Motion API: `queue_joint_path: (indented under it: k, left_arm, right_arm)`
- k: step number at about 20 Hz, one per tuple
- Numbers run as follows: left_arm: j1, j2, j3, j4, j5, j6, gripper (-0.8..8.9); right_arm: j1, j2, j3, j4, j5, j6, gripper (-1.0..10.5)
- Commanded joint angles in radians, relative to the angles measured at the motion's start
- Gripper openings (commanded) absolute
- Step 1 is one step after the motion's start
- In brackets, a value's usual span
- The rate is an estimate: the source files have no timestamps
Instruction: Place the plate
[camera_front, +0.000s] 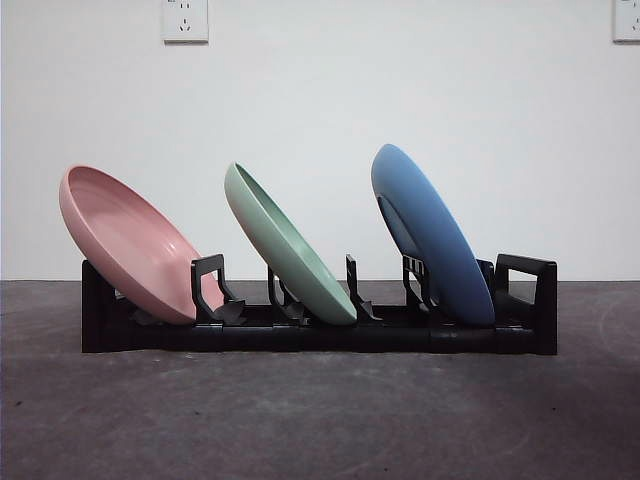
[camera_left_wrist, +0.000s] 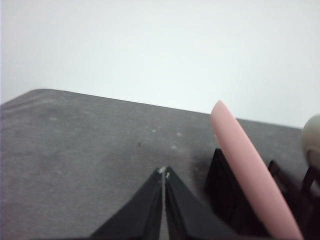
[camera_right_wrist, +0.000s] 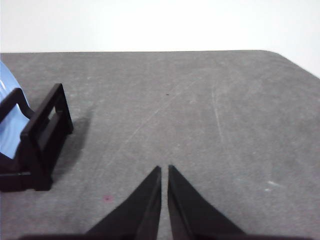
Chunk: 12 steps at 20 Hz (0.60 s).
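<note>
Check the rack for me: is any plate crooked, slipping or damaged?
Nothing stands out. The pink plate, green plate and blue plate all lean the same way in the black rack, spaced apart, none visibly chipped. Both grippers are clear of it.

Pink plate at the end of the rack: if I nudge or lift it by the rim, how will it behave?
The pink plate looks rigid, so it should move as one piece. It leans steeply in the black rack, propped only low down, so a push may rock or tip it. Its smooth, thin rim could slip in a claw; both claws are shut and away from it.
</note>
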Motion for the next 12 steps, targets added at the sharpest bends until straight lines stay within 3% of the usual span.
queue_joint_path:
  k: [1, 4, 6, 8, 12]
  left_arm:
    - [0.000, -0.001, -0.018, 0.016, 0.003, -0.124, 0.07]
    - [-0.001, -0.001, -0.018, 0.013, 0.024, -0.313, 0.07]
    - [-0.001, -0.001, -0.018, 0.015, 0.051, -0.413, 0.07]
    - [-0.001, -0.001, -0.018, 0.028, 0.081, -0.433, 0.07]
    - [-0.001, -0.001, -0.005, 0.035, 0.120, -0.436, 0.08]
  right_arm:
    - [0.000, 0.000, -0.004, 0.007, -0.058, 0.141, 0.2]
    - [0.000, 0.000, -0.004, 0.049, -0.116, 0.248, 0.2]
    - [0.000, 0.000, -0.004, 0.081, -0.141, 0.279, 0.2]
    - [0.000, 0.000, -0.003, 0.119, -0.159, 0.289, 0.2]
    - [0.000, 0.000, 0.004, 0.211, -0.209, 0.393, 0.2]
